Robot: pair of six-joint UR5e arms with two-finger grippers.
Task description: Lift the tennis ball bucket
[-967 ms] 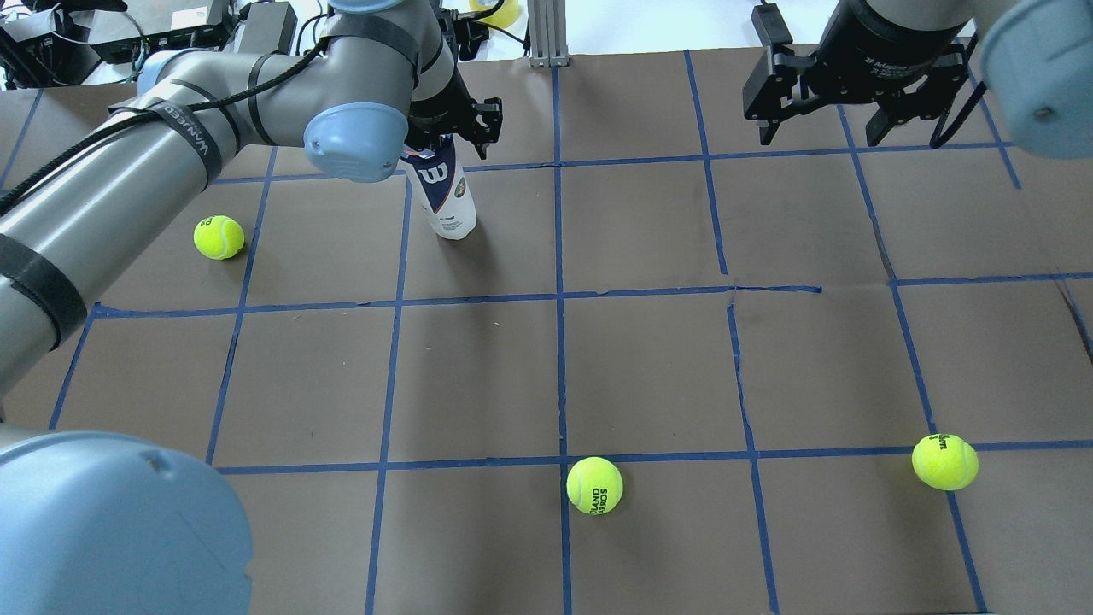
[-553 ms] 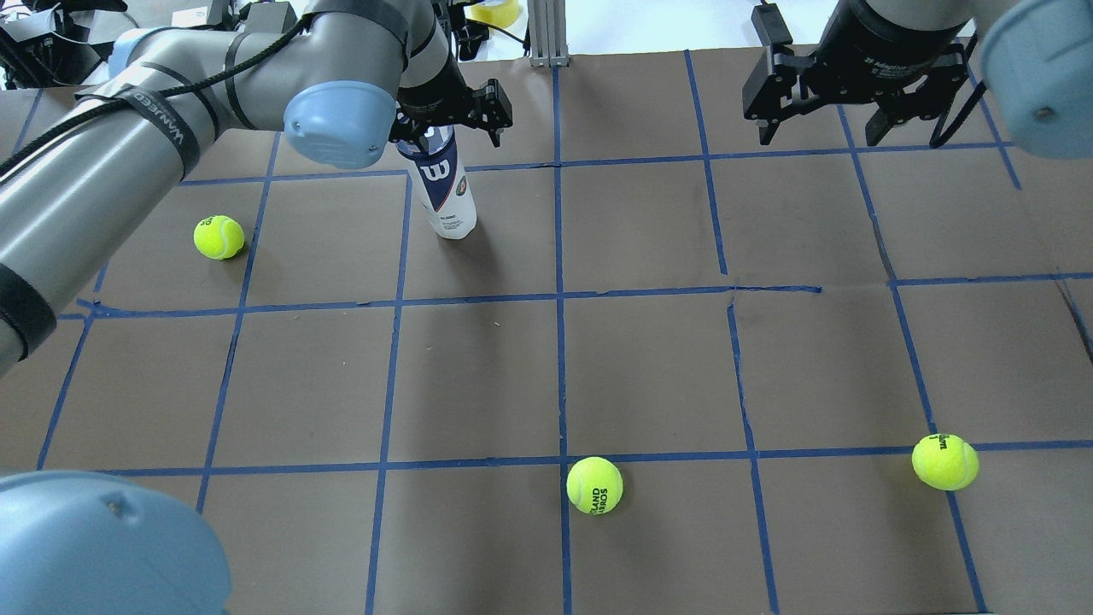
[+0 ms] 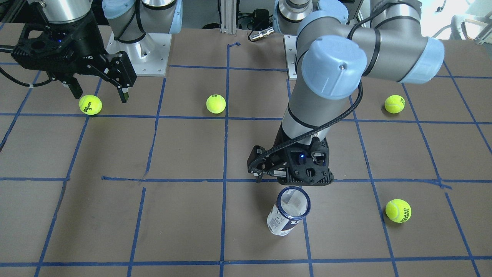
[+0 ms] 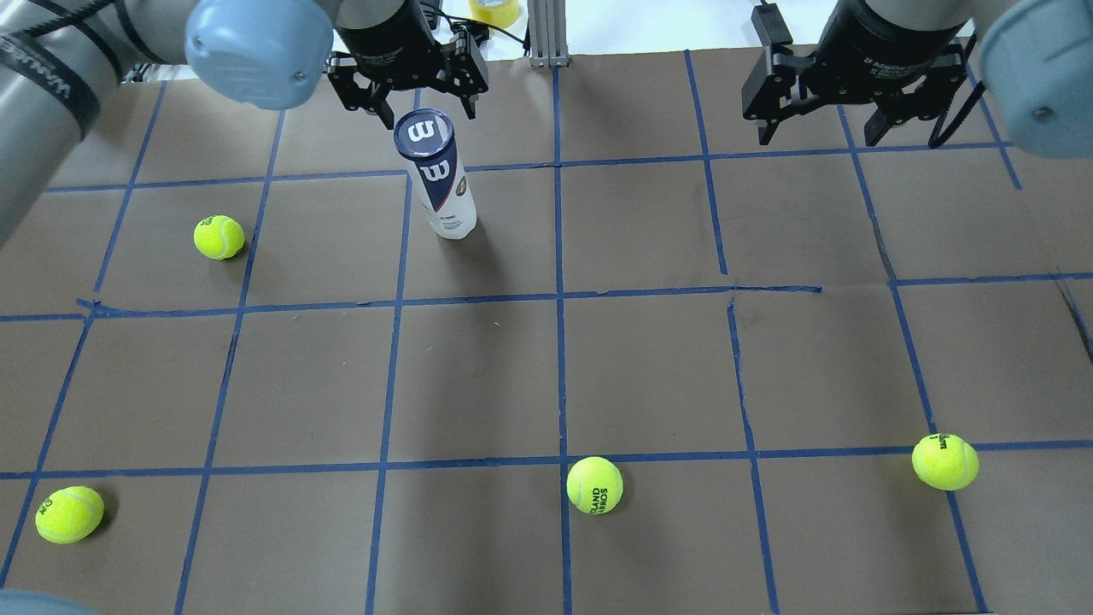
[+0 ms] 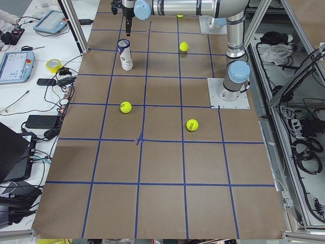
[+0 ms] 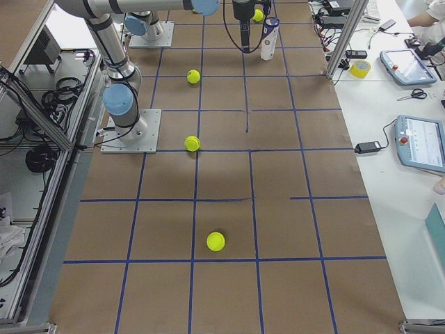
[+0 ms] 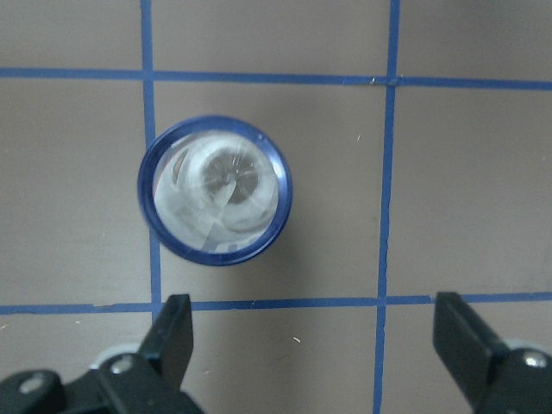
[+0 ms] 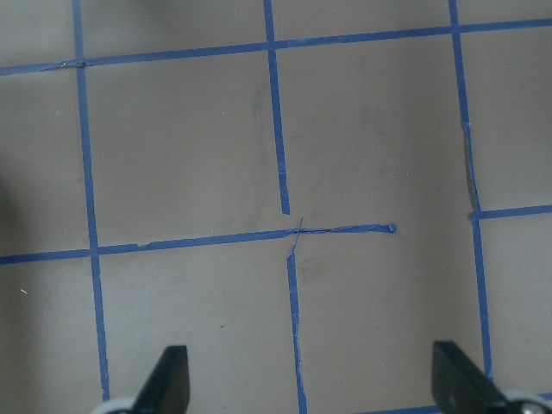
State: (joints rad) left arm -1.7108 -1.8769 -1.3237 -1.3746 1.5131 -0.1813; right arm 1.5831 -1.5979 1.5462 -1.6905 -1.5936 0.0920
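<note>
**A:** How does the left arm [image 3: 334, 61] stand?

**B:** It reaches out over the table [image 4: 649, 367] with the elbow bent and the wrist turned straight down. The left gripper [image 4: 410, 101] hangs higher than the tennis ball bucket [image 4: 441, 184], roughly over it and not touching it. In the left wrist view the navy-rimmed lid [image 7: 216, 190] sits beyond the fingertips and off to one side, not between them.

**A:** And its jaws?

**B:** Spread wide, with nothing between them.

**A:** Where is the bucket itself?

**B:** It stands upright on the brown table with its lid on. Its foot is just beside a blue tape line [image 4: 400, 256].

**A:** The right arm [image 4: 1029, 68]?

**B:** Its wrist also points down. The right gripper [image 4: 821, 132] hovers clear of the table, well apart from the bucket, on the bucket's side toward the robot's right. The jaws are apart and hold nothing. Its wrist camera sees only brown paper and tape lines.

**A:** Now count things for me.

**B:** One bucket, two arms and two grippers. There are four yellow-green tennis balls, all loose on the table.
- The first ball [image 4: 219, 237] lies near the bucket, toward the robot's left.
- The second ball [image 4: 69, 514] is further out on that same side and much nearer the robot than the bucket is.
- The third ball [image 4: 594, 485] is well apart from the bucket, toward the robot.
- The fourth ball [image 4: 944, 461] is farthest from the bucket, toward the robot and its right.

There is also one roll of yellow tape [image 4: 495, 10] beyond the bucket, off the table's far edge.
</note>
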